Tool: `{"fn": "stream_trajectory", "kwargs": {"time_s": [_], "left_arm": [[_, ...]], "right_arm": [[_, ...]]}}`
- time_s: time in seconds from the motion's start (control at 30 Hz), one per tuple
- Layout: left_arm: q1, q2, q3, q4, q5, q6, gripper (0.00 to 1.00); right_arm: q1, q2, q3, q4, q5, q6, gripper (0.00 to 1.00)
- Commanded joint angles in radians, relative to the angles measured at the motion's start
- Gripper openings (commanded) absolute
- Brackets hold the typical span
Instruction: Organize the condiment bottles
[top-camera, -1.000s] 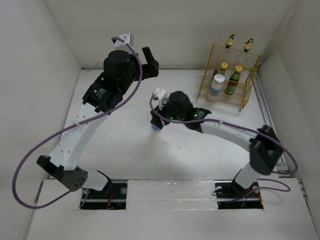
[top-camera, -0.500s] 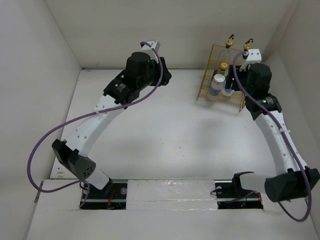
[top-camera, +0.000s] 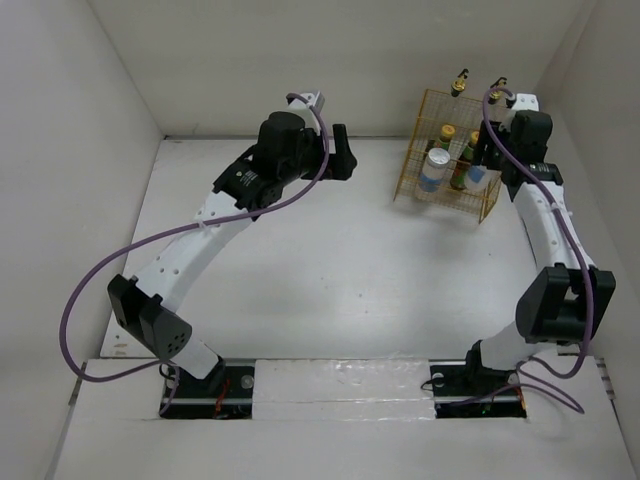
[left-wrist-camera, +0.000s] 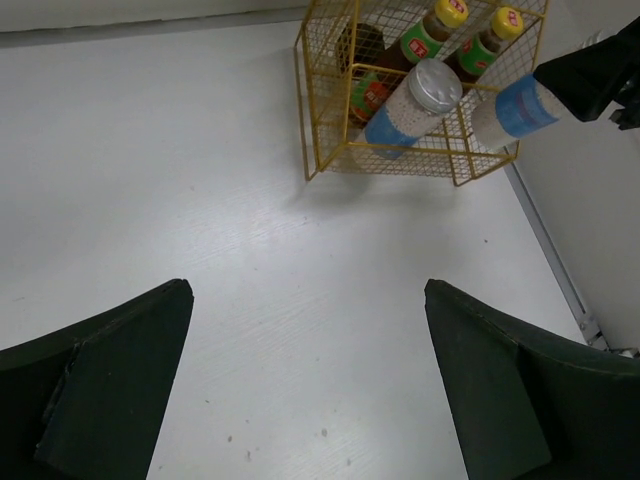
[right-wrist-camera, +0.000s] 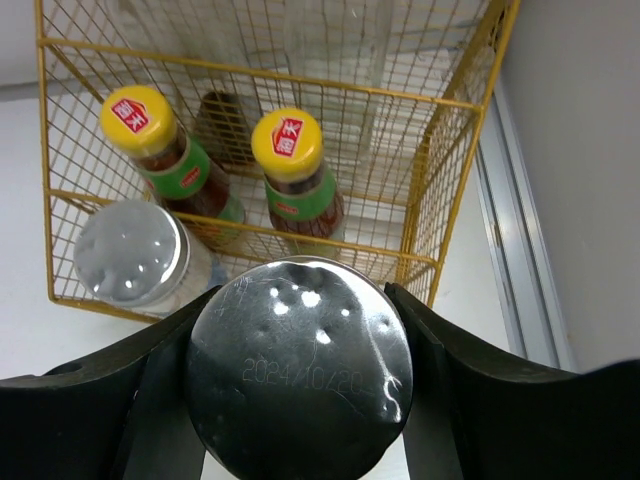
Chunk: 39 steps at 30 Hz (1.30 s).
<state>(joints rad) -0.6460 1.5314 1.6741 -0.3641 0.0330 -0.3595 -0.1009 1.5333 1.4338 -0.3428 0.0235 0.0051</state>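
Grasping a jar (right-wrist-camera: 300, 350) in the right end effector (right-wrist-camera: 300, 430), one finger on each side of the silver lid, at the front of the yellow rack (right-wrist-camera: 250, 72). Just ahead and left of that end effector, inside the rack, a second jar (right-wrist-camera: 130, 250); further ahead, two yellow-capped sauce bottles (right-wrist-camera: 290, 140) side by side; behind those, glass bottles (top-camera: 461, 85). Left end effector (left-wrist-camera: 310, 385) released, fingers wide apart over bare counter (left-wrist-camera: 200, 200), rack well ahead to its right.
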Motion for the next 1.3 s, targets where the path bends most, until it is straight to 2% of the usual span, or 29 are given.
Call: {"fn": "stream_trajectory", "kwargs": {"time_s": [0.0,0.33,0.47,0.5,0.53,0.63,0.67,0.77,0.97,1.1,1.2,1.23,1.27], "left_arm": [[0.0,-0.033,-0.014,0.034,-0.025,-0.004,0.99],[0.0,-0.033,-0.034,0.002,-0.056,0.025,0.99],[0.0,-0.022,-0.034,-0.01,-0.067,0.025,0.99],[0.0,-0.022,-0.034,-0.01,-0.067,0.025,0.99],[0.0,-0.022,-0.034,-0.021,-0.067,0.025,0.99],[0.0,-0.013,-0.014,-0.033,-0.077,0.025,0.99],[0.0,-0.013,-0.014,-0.033,-0.087,0.025,0.99],[0.0,-0.004,0.007,-0.042,-0.096,0.025,0.99],[0.0,-0.013,0.036,-0.042,-0.105,0.034,0.99],[0.0,-0.078,0.017,-0.006,-0.114,0.01,0.99],[0.0,-0.123,-0.037,0.008,-0.114,-0.016,0.99],[0.0,-0.154,-0.051,0.022,-0.123,-0.016,0.99],[0.0,-0.168,-0.06,0.033,-0.136,-0.016,0.99]], "right_arm": [[-0.005,-0.01,0.073,0.166,-0.04,0.015,0.23],[-0.005,0.091,-0.05,0.215,-0.063,0.024,0.25],[-0.005,0.131,-0.07,0.225,-0.072,0.024,0.34],[-0.005,0.14,-0.07,0.225,-0.073,0.024,0.38],[-0.005,0.151,-0.07,0.225,-0.073,0.024,0.5],[-0.005,0.151,-0.079,0.225,-0.073,0.024,0.71],[-0.005,0.151,-0.079,0.225,-0.073,0.024,0.83],[0.004,0.127,-0.07,0.199,-0.063,0.033,1.0],[0.041,0.004,-0.059,0.143,-0.002,0.044,1.0],[0.099,-0.223,-0.101,0.114,0.064,0.053,1.0],[0.159,-0.35,-0.114,0.059,0.003,0.053,1.0],[0.183,-0.451,-0.159,0.059,-0.02,0.053,1.0],[0.208,-0.504,-0.192,0.071,-0.099,0.053,1.0]]}}
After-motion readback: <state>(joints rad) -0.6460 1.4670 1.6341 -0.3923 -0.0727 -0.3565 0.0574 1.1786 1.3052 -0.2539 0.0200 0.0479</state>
